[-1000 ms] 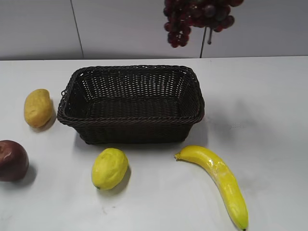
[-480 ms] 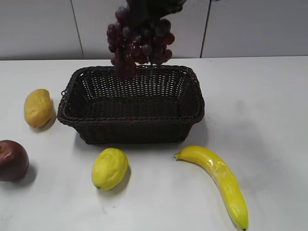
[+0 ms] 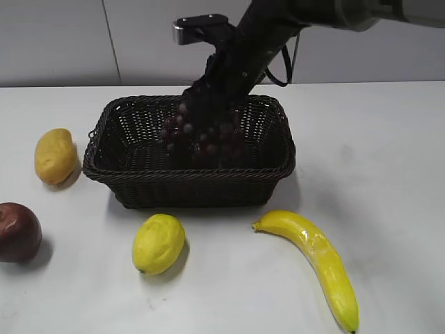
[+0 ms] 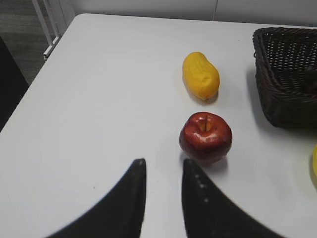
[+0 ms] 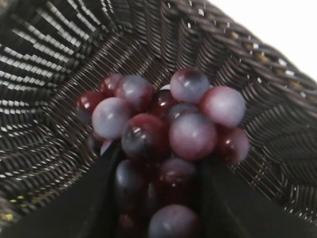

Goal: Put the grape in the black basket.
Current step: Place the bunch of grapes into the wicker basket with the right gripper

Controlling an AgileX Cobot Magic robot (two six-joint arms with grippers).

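The grape (image 3: 201, 136), a bunch of dark purple-red grapes, hangs inside the black basket (image 3: 139, 184) in the exterior view. My right gripper (image 3: 212, 83) reaches down into the basket from the upper right and is shut on the bunch. In the right wrist view the grape (image 5: 163, 129) sits between the jaws of the right gripper (image 5: 158, 163), with the basket's woven wall (image 5: 44, 89) all around. My left gripper (image 4: 163, 166) is open and empty over the table, just left of a red apple (image 4: 205, 138).
A yellow potato-like fruit (image 3: 54, 155) lies left of the basket, the red apple (image 3: 17, 232) at the left edge, a lemon (image 3: 158, 243) in front and a banana (image 3: 320, 261) at the front right. The basket's corner (image 4: 287, 74) shows in the left wrist view.
My right arm has come down and to the left with the grape, from above the basket's back rim into the basket. The other fruit has not moved.
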